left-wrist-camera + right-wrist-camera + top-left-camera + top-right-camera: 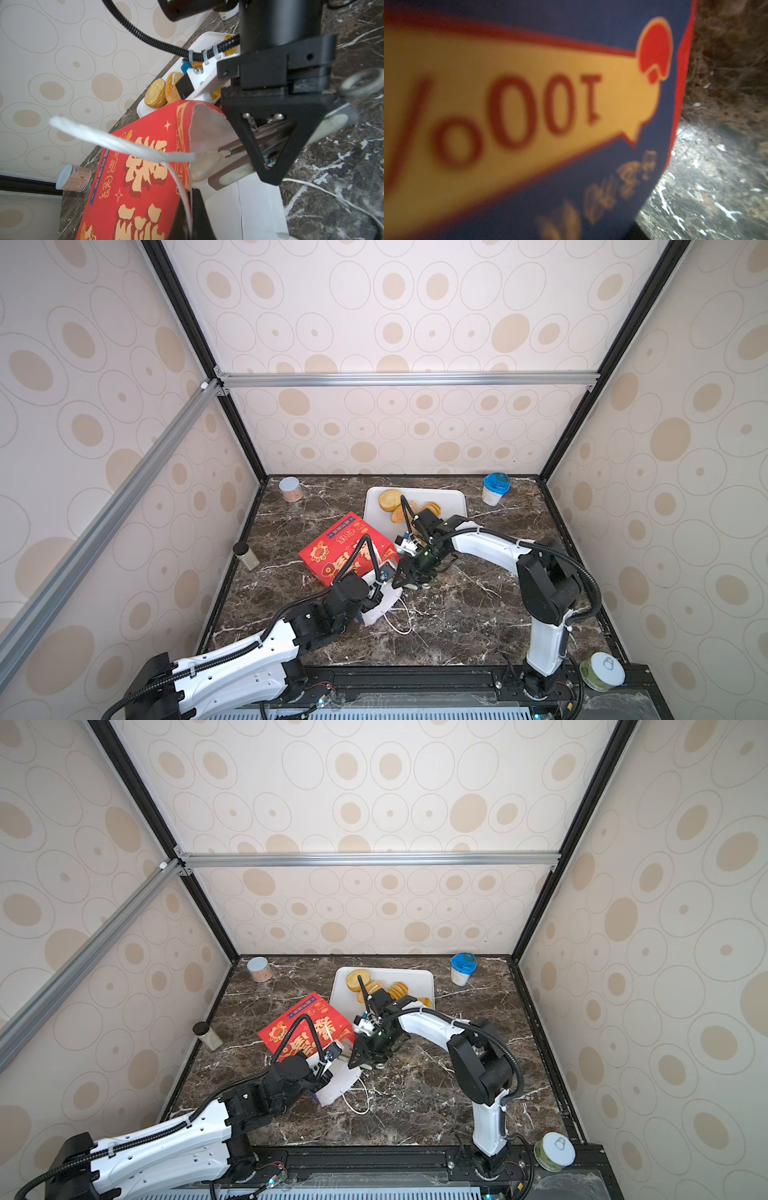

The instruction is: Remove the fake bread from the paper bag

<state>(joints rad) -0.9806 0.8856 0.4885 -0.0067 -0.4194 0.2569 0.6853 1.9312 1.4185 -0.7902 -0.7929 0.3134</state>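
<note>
The dark, white-veined marble table [478,614] gives me the most open room, bare on the near side of the right gripper [224,166]. The glossy red paper bag [345,547] lies on its side, its white-lined mouth turned toward both grippers. The left gripper [191,207] is clamped on the mouth's rim beside a white cord handle [124,145]. The right gripper reaches into the mouth, and I cannot tell whether it holds anything. Beyond the right gripper, a smooth white tray [453,499] carries several rounded, golden pieces of fake bread [390,499].

Marble table [478,614] holds paper bag [340,547], white tray [451,499], pink can [289,488].
</note>
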